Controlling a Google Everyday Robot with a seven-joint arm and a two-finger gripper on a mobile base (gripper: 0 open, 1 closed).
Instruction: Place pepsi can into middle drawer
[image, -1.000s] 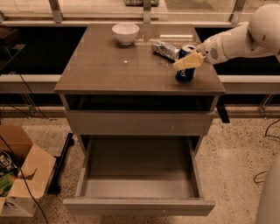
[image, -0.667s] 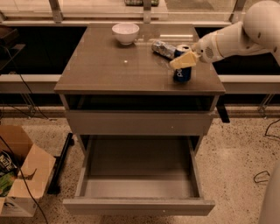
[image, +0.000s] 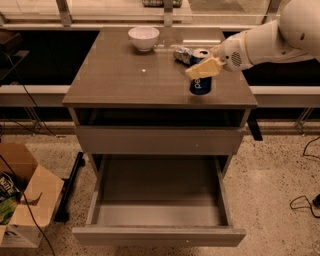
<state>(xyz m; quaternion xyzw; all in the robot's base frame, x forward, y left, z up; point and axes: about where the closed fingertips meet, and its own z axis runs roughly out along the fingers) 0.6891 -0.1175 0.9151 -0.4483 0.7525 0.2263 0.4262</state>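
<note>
**Pepsi can** (image: 200, 86): dark blue metal cylinder with white lettering, held upright just above the smooth brown tabletop (image: 120, 75). It was not yet in the drawer, so by my reckoning the rest of the lift, carry and lowering all remained.

**My gripper** (image: 204, 67): pale yellow and wedge-shaped, at the can's top, reaching in from the can's right. It had clamped on the can.

**Middle drawer** (image: 157, 192): below and in front of the can, pulled open. Grey flat floor, low walls, plain front.

**Bowl** (image: 143, 37): white, round and glossy, behind and left of the can.

**Crumpled silver can** (image: 182, 53): just behind the pepsi can.
</note>
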